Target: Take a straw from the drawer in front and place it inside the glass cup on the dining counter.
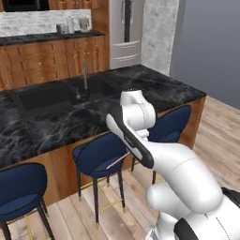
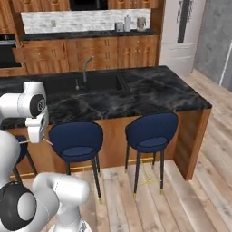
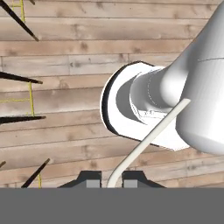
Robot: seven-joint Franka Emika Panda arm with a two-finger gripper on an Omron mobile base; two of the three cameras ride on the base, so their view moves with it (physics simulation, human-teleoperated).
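Gripping the straw point(image 3: 144, 141) between both fingertips point(image 3: 92, 178), gripper point(image 3: 111, 180) clenched on its bent lower end. Straw slanting out over plank floor point(image 3: 57, 57), beside blue stools point(image 1: 99, 154) at front edge of dining counter point(image 1: 154, 86).

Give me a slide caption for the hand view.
Gripper pinching the pale straw between its fingertips, pointing down at the plank floor.
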